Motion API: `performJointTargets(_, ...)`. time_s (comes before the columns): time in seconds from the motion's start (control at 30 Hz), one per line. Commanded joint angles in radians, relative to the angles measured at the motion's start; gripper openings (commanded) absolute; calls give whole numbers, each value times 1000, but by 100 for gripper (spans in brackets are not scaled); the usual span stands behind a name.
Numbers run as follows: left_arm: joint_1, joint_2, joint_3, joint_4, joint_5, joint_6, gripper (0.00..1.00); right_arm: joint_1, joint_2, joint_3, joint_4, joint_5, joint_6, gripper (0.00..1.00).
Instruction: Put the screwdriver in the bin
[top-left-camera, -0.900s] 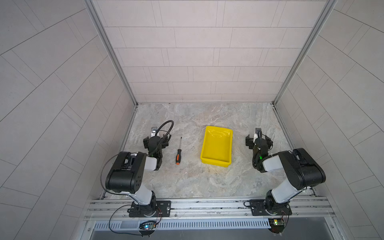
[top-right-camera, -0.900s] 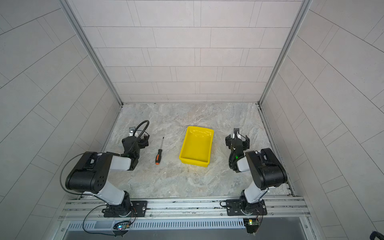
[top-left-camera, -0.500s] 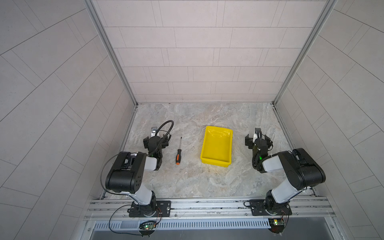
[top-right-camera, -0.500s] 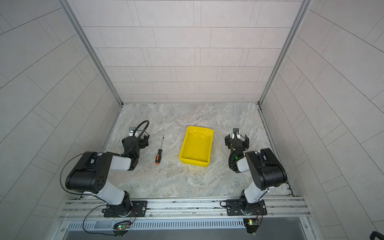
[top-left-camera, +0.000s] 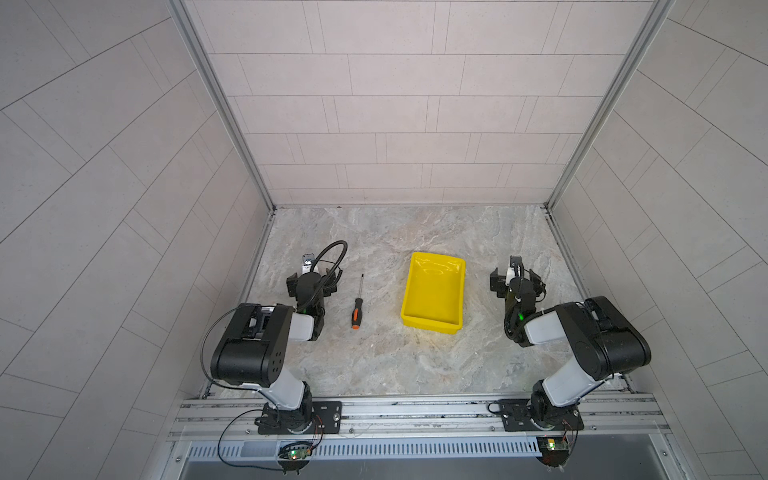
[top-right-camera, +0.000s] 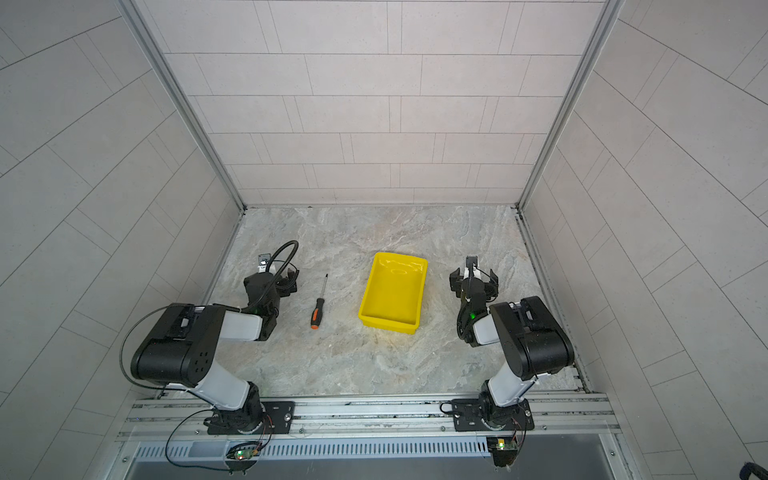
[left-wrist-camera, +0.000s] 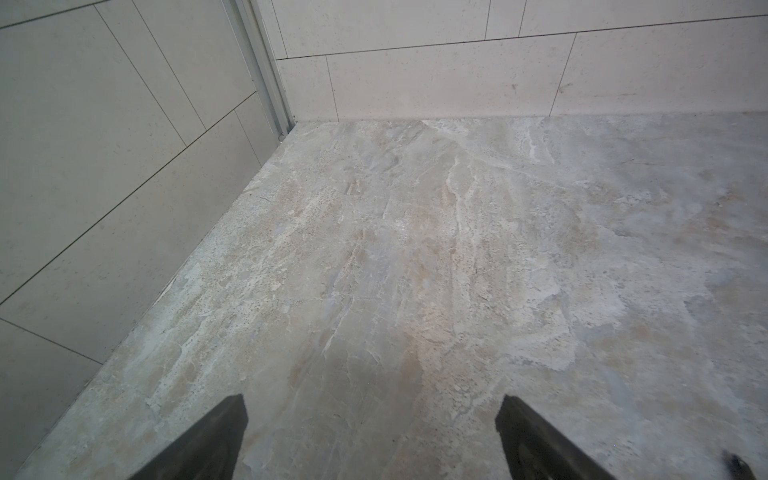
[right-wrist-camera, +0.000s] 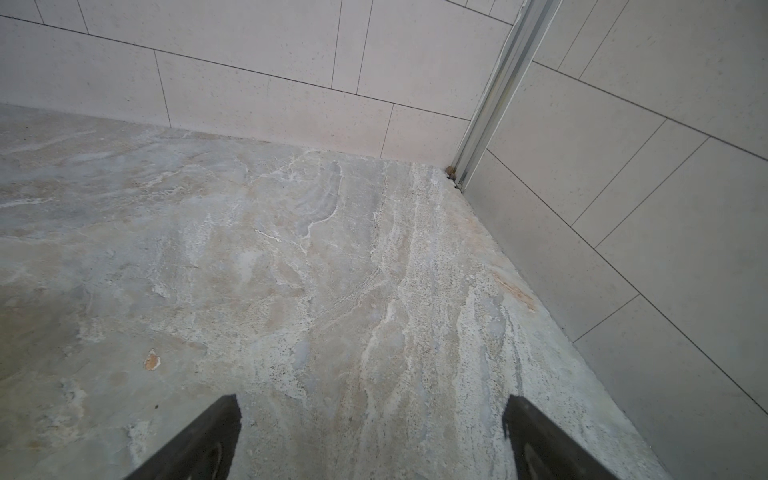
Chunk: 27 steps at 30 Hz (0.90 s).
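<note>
The screwdriver (top-left-camera: 358, 302) lies flat on the marbled table (top-left-camera: 374, 365), outside the bin (top-left-camera: 432, 329). Its orange butt is toward the robot and its thin shaft points at the back wall (top-left-camera: 395, 124). It rests between the left gripper (top-left-camera: 311, 277) and the bin, somewhat nearer the gripper but apart from it; neither arm touches the tool.

In the left wrist view the left gripper's fingers (left-wrist-camera: 208, 444) stand spread wide with only bare stone between them, so the screwdriver lies off to the side of the gap, not within it.

The right gripper (top-left-camera: 516, 283) sits on the other side of the bin, well apart from the screwdriver. Its fingers (right-wrist-camera: 540, 440) are likewise spread wide over bare stone, pinching nothing.

Both grippers hang low, but from above it is hard to say whether they touch the table. The yellow bin stands lengthwise, one short end toward the robot.
</note>
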Motion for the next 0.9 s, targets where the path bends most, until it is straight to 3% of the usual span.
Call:
performJointTargets(0.0, 3, -1, 20, 5, 5, -7, 100, 3, -10, -12, 22, 16, -11, 99)
performJointTargets(0.5, 5, -2, 20, 6, 7, -9, 100, 1, -11, -7, 9, 16, -5, 99)
performJointTargets(0.63, 6, -3, 19, 6, 7, -8, 100, 17, -12, -44, 84, 28, -26, 99)
performJointTargets(0.77, 5, -37, -59, 130, 103, 31, 100, 93, -69, -153, 277, 174, -85, 99)
performJointTargets(0.87, -13, -194, -129, 100, 50, 21, 100, 228, -224, -129, 130, 396, -144, 99)
